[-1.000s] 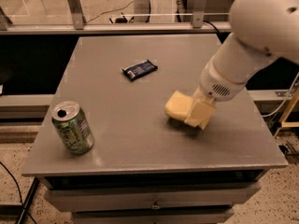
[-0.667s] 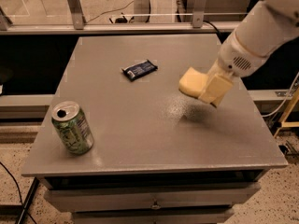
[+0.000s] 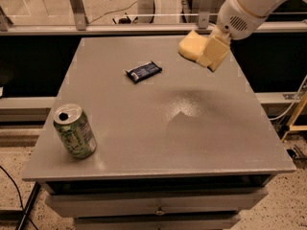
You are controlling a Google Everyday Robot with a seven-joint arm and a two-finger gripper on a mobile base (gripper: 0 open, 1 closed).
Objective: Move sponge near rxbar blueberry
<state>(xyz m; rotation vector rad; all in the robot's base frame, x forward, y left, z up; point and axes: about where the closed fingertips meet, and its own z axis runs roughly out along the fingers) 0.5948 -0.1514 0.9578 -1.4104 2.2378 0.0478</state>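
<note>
The pale yellow sponge (image 3: 190, 46) hangs in the air above the far right part of the grey table (image 3: 158, 128), held by my gripper (image 3: 205, 51). The gripper's pale yellow fingers (image 3: 214, 52) are shut on the sponge's right side, and the white arm comes in from the upper right. The rxbar blueberry (image 3: 143, 71), a small dark navy wrapper, lies flat on the table to the left of and below the sponge, a short way apart from it.
A green soda can (image 3: 74, 131) stands upright near the table's front left corner. A drawer front (image 3: 158, 205) sits below the table's front edge. A railing and glass panels (image 3: 76, 6) run behind the table.
The gripper has lifted the sponge off the table and carried it up and towards the far side, closer to the dark bar's row.
</note>
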